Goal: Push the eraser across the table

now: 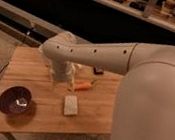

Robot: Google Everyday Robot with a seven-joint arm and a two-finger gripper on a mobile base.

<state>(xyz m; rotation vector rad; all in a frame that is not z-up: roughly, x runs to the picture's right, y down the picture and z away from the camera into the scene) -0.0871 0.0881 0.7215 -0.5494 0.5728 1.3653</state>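
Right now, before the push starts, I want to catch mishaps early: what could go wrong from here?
1. The tool hangs over the table beside the carrot, while the eraser lies further back and to the right. A sweep from here may well shove the carrot instead.
2. The eraser sits close to the table's far edge, so a push angled that way could send it off.

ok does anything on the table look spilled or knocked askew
Nothing stands out. The bowl sits upright, the carrot, pale block and eraser lie flat on the table, and the gripper hangs beside the carrot.
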